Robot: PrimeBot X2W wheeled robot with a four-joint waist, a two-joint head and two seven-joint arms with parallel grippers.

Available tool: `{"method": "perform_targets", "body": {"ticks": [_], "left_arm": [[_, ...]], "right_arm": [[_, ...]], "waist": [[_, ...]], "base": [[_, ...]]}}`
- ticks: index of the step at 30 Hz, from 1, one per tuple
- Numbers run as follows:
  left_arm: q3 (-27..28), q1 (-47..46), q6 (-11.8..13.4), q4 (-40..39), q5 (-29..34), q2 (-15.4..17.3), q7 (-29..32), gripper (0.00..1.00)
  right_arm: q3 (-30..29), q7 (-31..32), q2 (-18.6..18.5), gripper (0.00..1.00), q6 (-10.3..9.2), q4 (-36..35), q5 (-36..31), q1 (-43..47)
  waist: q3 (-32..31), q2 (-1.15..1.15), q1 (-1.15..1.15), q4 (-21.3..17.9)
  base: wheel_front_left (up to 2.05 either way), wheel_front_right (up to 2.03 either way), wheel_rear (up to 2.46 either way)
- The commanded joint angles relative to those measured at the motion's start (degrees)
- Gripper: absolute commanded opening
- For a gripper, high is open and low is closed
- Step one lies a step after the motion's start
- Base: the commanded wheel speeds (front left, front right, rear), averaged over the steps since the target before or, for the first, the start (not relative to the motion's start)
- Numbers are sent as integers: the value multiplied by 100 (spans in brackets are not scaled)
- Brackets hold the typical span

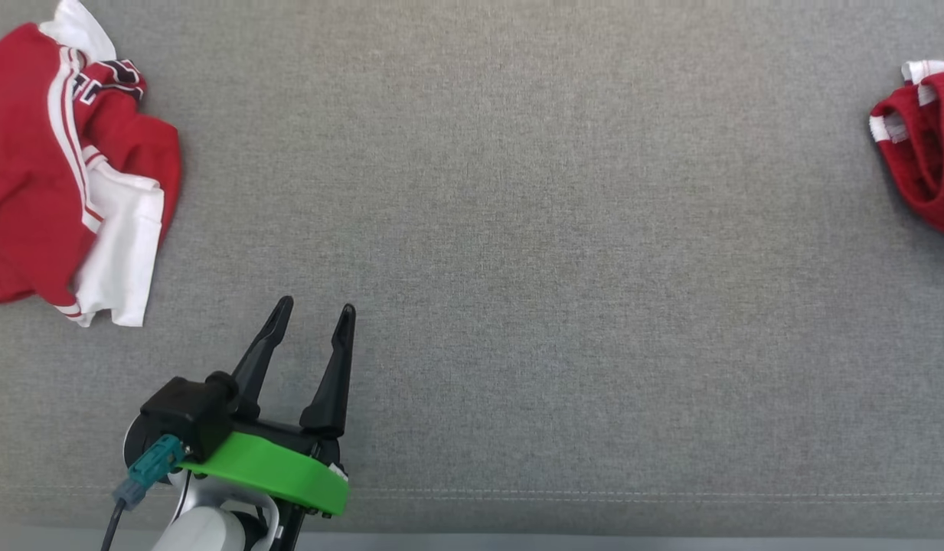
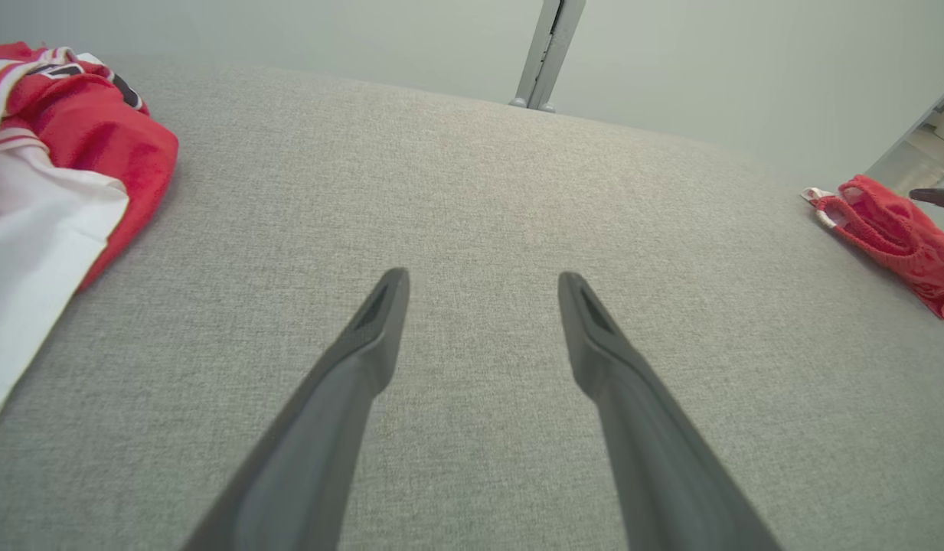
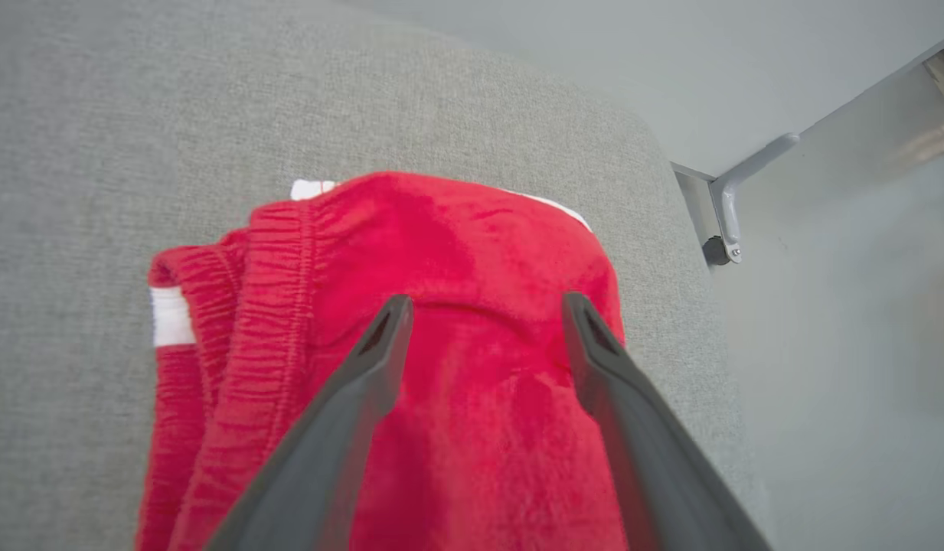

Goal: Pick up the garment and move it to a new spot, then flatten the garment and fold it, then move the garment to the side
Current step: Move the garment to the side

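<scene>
A red fleecy garment [image 3: 456,252] with an elastic waistband and white trim lies bunched in a compact heap at the right edge of the grey cloth surface [image 1: 556,229]. The same garment [image 1: 927,145] is cut off by the head view's right border. My right gripper [image 3: 487,304] hovers just above it, open, its fingers apart with nothing between them. My left gripper [image 1: 317,308] rests open near the front left, over bare cloth, far from that garment [image 2: 893,237]. Seen from its own wrist, the left gripper [image 2: 482,277] holds nothing.
A crumpled red-and-white jersey [image 1: 66,168] lies at the far left, close to the left gripper, and appears as the jersey [image 2: 50,153] in the left wrist view. A metal post [image 2: 544,53] stands behind the surface. A bracket [image 3: 736,199] sits past its right edge.
</scene>
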Motion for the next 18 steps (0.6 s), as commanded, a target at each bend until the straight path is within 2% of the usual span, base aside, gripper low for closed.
{"method": "perform_targets", "body": {"ticks": [1,6,8,14,18], "left_arm": [[25,67,21,85,-34,-19,-71,100],[39,52,-29,330,-50,-82,-214,100],[33,51,-55,418,-62,-114,-250,100],[57,94,-74,583,-112,-180,-323,100],[121,178,39,659,-46,-175,-372,100]], "right_arm": [[-126,-115,99,100,-10,46,118,89],[-736,-603,435,100,-10,151,591,204],[-1161,-824,753,100,-9,238,998,221],[-1211,-1066,1207,100,-8,167,1377,470],[-1072,-1241,1468,100,-6,7,1563,736]], "waist": [[-228,0,0,23],[-572,0,0,62],[-725,0,0,63],[-1102,0,0,42],[-1396,0,0,9]], "base": [[0,0,0],[0,0,0],[0,0,0],[0,0,0],[0,0,0]]}}
